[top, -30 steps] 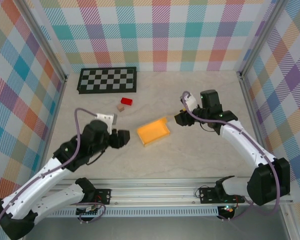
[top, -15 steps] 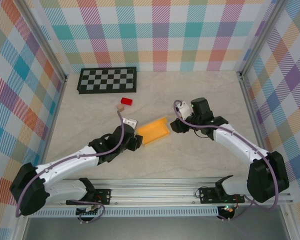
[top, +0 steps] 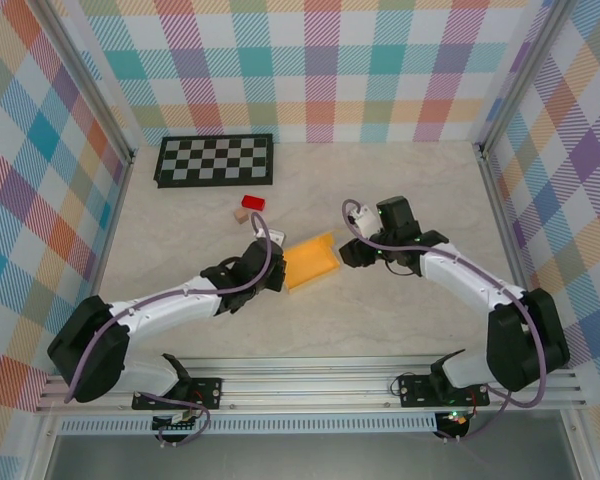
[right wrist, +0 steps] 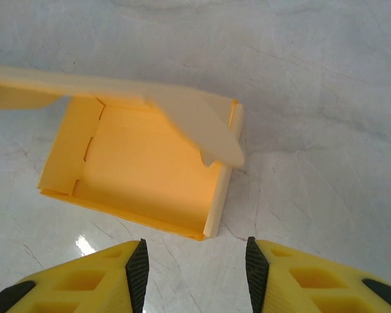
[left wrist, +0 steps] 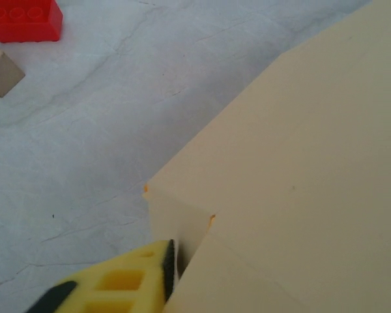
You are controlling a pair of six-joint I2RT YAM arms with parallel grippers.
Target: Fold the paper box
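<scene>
The paper box (top: 310,262) is a shallow yellow-orange tray in the middle of the table, with one pale flap standing along its far side. My left gripper (top: 276,272) is at the box's left edge. In the left wrist view the box (left wrist: 300,163) covers one finger, and the other pad (left wrist: 169,261) sits against a small side flap, so the left gripper (left wrist: 179,264) is closing on that edge. My right gripper (top: 345,252) is just off the box's right side. It (right wrist: 195,261) stands open over bare table, a little short of the box (right wrist: 143,169).
A red block (top: 253,202) and a tan cube (top: 241,214) lie just behind and left of the box; both show in the left wrist view too, the red block (left wrist: 19,19) and the cube (left wrist: 1,73). A checkerboard (top: 215,160) lies at the back left. Patterned walls enclose the table.
My left arm reached right up to the box's left edge and its jaws are closing there. My right gripper came down near the box's right side.
</scene>
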